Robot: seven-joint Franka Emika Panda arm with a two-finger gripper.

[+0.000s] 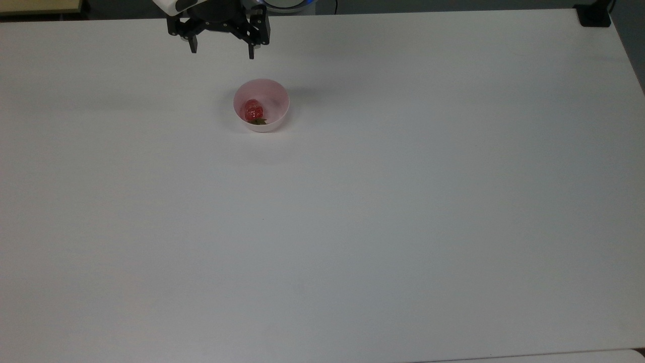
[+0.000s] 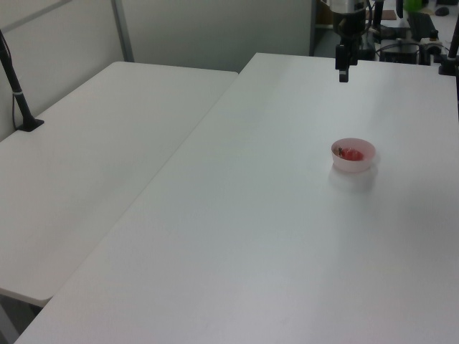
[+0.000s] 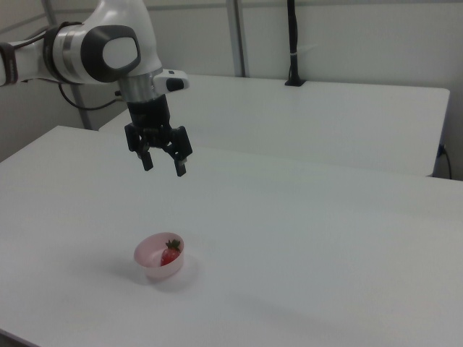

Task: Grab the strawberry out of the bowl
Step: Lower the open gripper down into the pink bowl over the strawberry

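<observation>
Resting inside the bowl (image 1: 261, 105), the strawberry (image 1: 254, 111) lies toward the top view's left side of it, green cap pointing to the lower edge of the picture. In the left view the bowl's near wall hides most of the fruit, leaving a red patch above the rim. The hand (image 1: 222, 52) hangs above the white counter (image 1: 352, 212), well apart from the bowl, its two fingers spread wide and grasping nothing. The arm (image 3: 101, 50) is cut off at the top view's upper edge. No writing or label can be read on the bowl or arm.
</observation>
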